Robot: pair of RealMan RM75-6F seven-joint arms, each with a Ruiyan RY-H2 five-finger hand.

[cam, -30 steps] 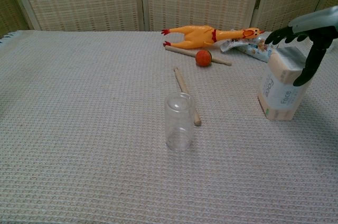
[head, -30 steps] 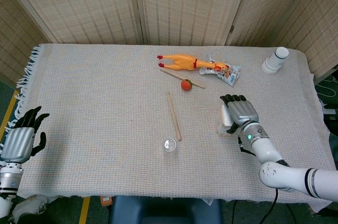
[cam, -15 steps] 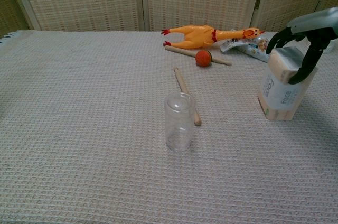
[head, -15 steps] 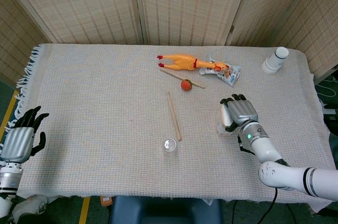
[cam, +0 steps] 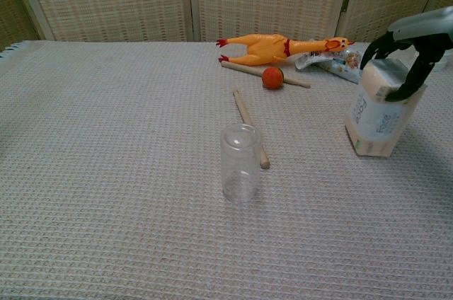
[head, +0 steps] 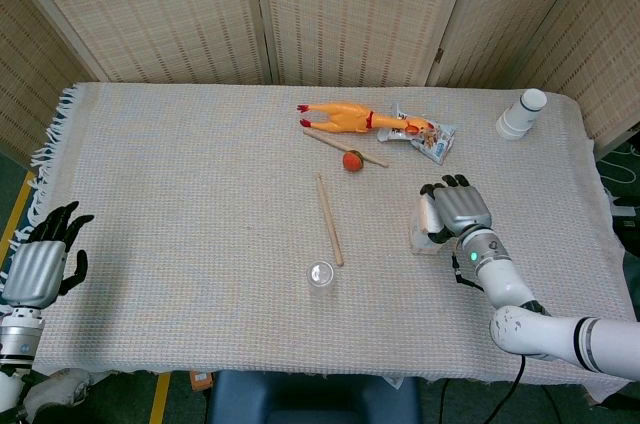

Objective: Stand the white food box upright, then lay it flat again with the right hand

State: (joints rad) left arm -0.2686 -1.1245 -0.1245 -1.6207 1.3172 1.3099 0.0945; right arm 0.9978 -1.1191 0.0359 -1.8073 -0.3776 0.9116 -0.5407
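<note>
The white food box (cam: 381,117) stands on end at the right of the cloth, leaning slightly; in the head view only a sliver of the box (head: 419,235) shows beside the hand. My right hand (cam: 414,52) grips the box's top from above, fingers curled over the far side and thumb on the near side; the same right hand (head: 455,212) covers the box from overhead. My left hand (head: 40,259) hangs open off the table's left front corner, holding nothing.
A clear upturned cup (cam: 240,163) stands at centre front, with a wooden stick (cam: 251,128) behind it. Farther back lie a rubber chicken (cam: 277,47), a red strawberry (cam: 272,78), a snack packet (cam: 336,64) and, far right, a white cup (head: 522,113).
My right hand's fingers have closed down over the box's top, and the box has tipped a little more upright. The left hand has not moved.
</note>
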